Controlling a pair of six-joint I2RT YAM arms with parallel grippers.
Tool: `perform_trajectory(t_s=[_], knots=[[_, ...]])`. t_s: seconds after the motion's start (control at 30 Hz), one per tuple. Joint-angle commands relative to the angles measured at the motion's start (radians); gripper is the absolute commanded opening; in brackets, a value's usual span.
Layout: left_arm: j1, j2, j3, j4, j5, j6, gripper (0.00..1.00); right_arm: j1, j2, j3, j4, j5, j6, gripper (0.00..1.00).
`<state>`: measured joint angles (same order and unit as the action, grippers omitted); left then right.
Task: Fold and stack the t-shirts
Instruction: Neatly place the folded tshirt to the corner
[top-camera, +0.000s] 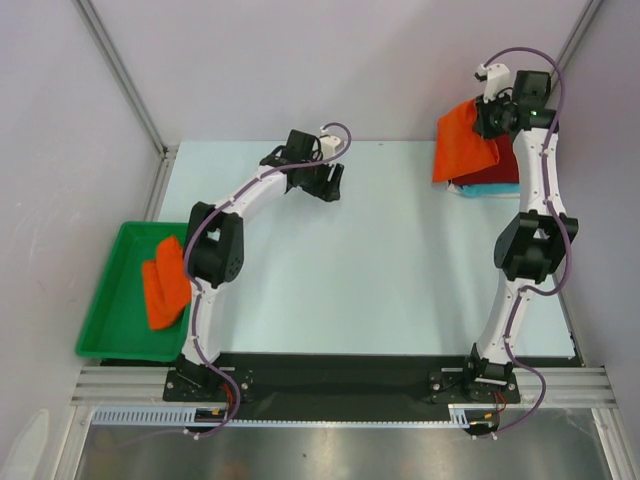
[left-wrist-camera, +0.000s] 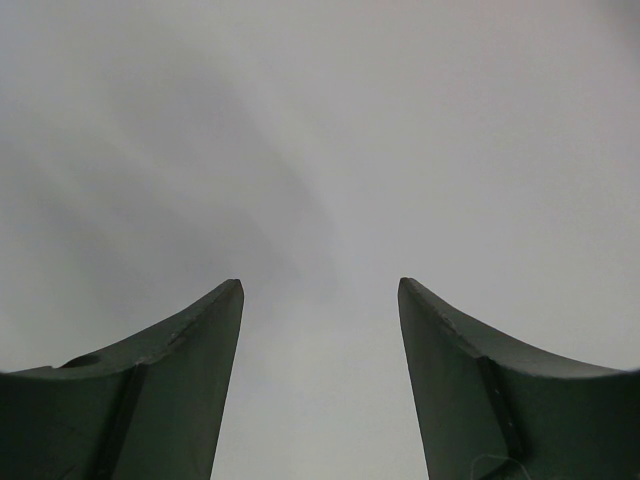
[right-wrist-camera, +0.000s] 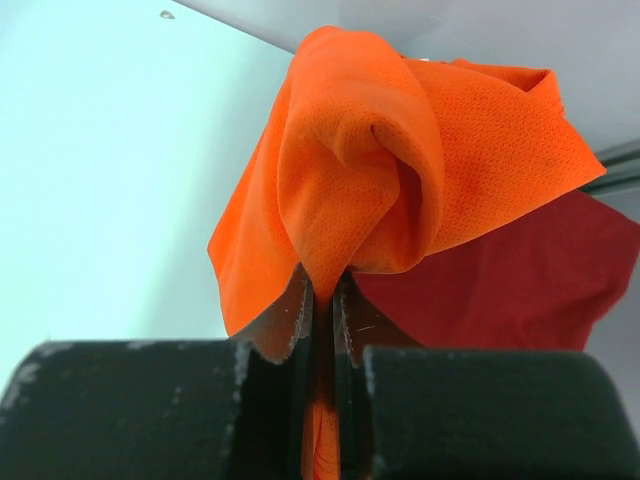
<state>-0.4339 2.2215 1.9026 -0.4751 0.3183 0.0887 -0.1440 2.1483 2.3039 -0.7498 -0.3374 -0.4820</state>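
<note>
Your left end effector (top-camera: 322, 183) belongs to the arm bolted at the near left of the counter (top-camera: 400, 280). Nearest you, just left of that arm, sits a green tray (top-camera: 105, 300). In it lie the orange t-shirts (top-camera: 165, 280), bunched loosely against the right side; you cannot tell how many there are.

Farther out, the left end effector (left-wrist-camera: 320, 290) hangs over the left-centre of the counter, past the middle. It is released: the two dark fingers (left-wrist-camera: 190, 360) stand well apart with nothing between them, and the wrist view shows only a pale, blurred surface beyond them.

Farthest from you, at the far right corner, your right end effector (top-camera: 493, 112) is clenched on an orange t-shirt (top-camera: 466, 148). In the wrist view the right end effector (right-wrist-camera: 322, 285) has its jaws pressed nearly together. A fold of the orange t-shirt (right-wrist-camera: 400, 150) is pinched between them, and the cloth balloons above the tips and drapes to both sides.

From above, that shirt hangs as a slanted panel whose lower edge reaches the small pile beneath it. The pile is a dark red t-shirt (right-wrist-camera: 510, 285) lying flat, with a turquoise t-shirt (top-camera: 492, 189) showing along its near right edge.
</note>
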Motion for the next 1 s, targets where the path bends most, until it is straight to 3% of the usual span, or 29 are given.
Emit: perform_trajectory(t_s=[0.0, 0.97], knots=[[-0.002, 0.003, 0.05, 0.023, 0.005, 0.019, 0.69, -0.022, -0.073, 0.006, 0.03, -0.005, 0.014, 0.0], [-0.012, -0.06, -0.054, 0.013, -0.047, 0.054, 0.7, -0.15, 0.18, 0.143, 0.138, 0.14, -0.007, 0.0]])
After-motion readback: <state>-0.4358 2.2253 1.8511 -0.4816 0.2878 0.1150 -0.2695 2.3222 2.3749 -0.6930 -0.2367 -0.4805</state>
